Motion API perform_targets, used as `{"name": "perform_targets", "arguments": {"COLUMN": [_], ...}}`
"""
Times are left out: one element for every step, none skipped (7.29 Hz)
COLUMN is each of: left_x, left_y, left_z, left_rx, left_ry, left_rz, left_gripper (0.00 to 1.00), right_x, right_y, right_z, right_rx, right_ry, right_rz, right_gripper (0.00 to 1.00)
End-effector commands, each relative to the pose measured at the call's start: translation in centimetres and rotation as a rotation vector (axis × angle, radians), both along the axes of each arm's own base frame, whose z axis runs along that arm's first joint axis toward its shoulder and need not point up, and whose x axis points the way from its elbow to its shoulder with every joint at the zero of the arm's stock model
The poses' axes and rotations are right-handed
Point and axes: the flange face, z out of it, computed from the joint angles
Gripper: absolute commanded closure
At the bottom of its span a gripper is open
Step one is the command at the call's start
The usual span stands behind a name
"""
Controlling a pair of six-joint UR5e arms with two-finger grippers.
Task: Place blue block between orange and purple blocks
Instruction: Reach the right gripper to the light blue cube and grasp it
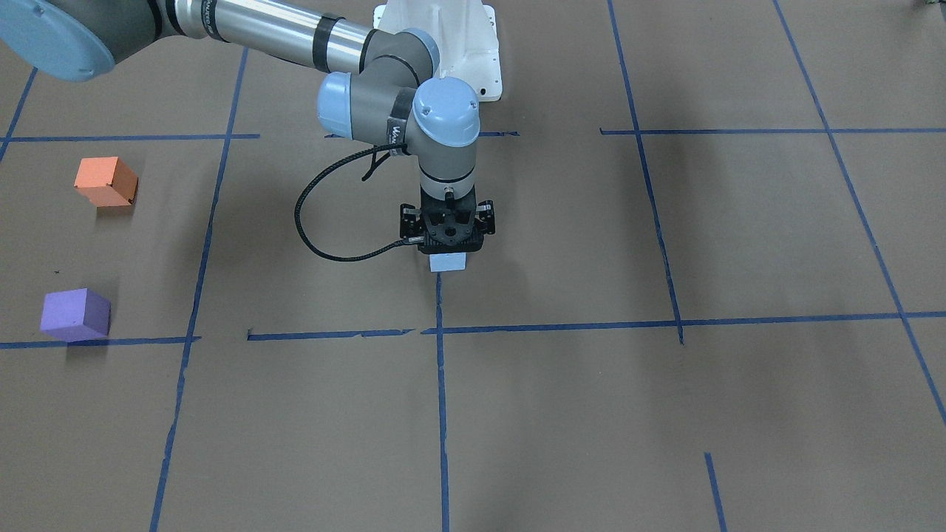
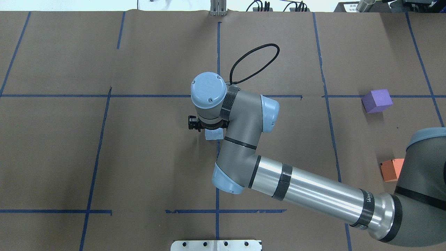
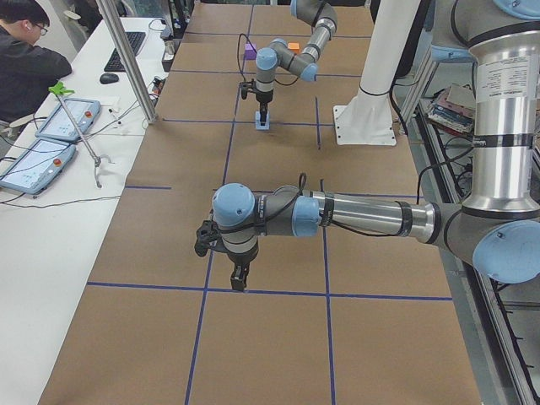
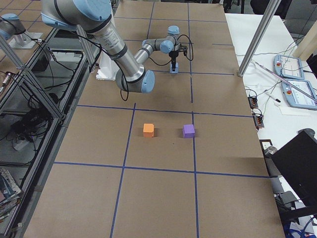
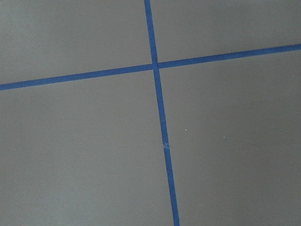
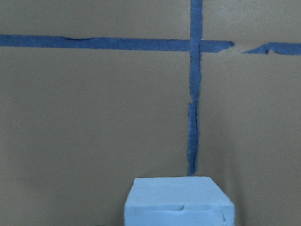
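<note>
While the right end effector (image 1: 447,244) stands straight down over the blue block (image 1: 448,262) in the middle of the surface (image 1: 665,414), its fingers are not yet clamped on it. The grasp looks to be the step in hand. Next comes a lift and carry toward three o'clock, seen from overhead, into the gap between the orange block (image 1: 106,181) and the purple block (image 1: 75,314).

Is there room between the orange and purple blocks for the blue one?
Yes! The brown table between the orange block and the purple block is bare. It's only crowded mid-table, where the right gripper has its jaws down at the blue block.
</note>
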Motion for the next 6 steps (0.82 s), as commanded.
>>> {"name": "perform_targets", "arguments": {"left_x": [0.0, 0.0, 0.0, 0.0, 0.0, 0.0], "left_y": [0.0, 0.0, 0.0, 0.0, 0.0, 0.0], "left_z": [0.0, 0.1, 0.1, 0.1, 0.1, 0.1], "left_rx": [0.001, 0.0, -0.002, 0.0, 0.0, 0.0], "left_ry": [0.0, 0.0, 0.0, 0.0, 0.0, 0.0], "left_rz": [0.0, 0.0, 0.0, 0.0, 0.0, 0.0], "left_gripper": [0.0, 0.0, 0.0, 0.0, 0.0, 0.0], "right_x": [-0.1, 0.0, 1.3, 3.8, 7.8, 13.0], "right_y": [-0.1, -0.3, -1.7, -4.2, -6.7, -7.5], "right_z": [0.5, 0.3, -0.1, -0.3, 1.0, 3.7], "right_rx": [-0.002, -0.002, 0.001, -0.019, -0.068, -0.085], "right_ry": [0.003, 0.002, -0.007, -0.022, -0.027, -0.005], "right_rz": [-0.001, 0.003, 0.02, 0.045, 0.058, 0.082], "right_gripper": [0.58, 0.8, 0.81, 0.81, 0.8, 0.8]}}
